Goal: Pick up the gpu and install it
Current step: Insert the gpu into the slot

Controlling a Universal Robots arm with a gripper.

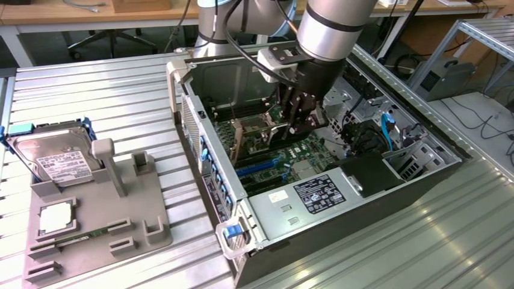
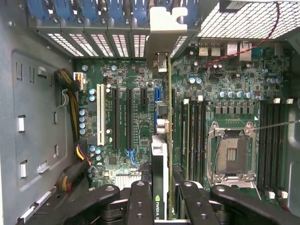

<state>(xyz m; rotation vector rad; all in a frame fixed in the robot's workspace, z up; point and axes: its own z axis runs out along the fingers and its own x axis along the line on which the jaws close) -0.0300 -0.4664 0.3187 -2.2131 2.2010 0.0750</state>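
Covering most of the exterior view, a ribbed metal worktop [image 1: 96, 96] carried an open computer case [image 1: 353, 235] that lay on its side, with the inside facing up. The arm [image 1: 333, 27] came down from above into the middle of this case. On the exterior view's left, well apart from the case, a grey tray [image 1: 96, 211] lay on the worktop. Inside the case, the green motherboard [image 2: 225, 79] filled the floor, with a row of blue latches [image 2: 93, 9] along one wall.

A silver hard drive [image 1: 56, 159] with a white label stood at the far end of the tray. The gpu [image 2: 159, 159] was inside the case, held upright on its edge over the motherboard. It stood between the long black slots [image 2: 115, 117] and the socket [image 2: 232, 152]. The end effector [image 2: 164, 199] was clenched on the gpu, with one dark finger [image 2: 140, 201] on each flat side of the card. In the exterior view the end effector [image 1: 299, 123] was low in the case, close over the board. I could not tell whether the lower edge of the card was already sitting in a slot. The pale bracket [image 2: 164, 33] of the gpu was at the wall with the blue latches. A slim green memory stick [image 1: 84, 235] lay near the front of the tray.
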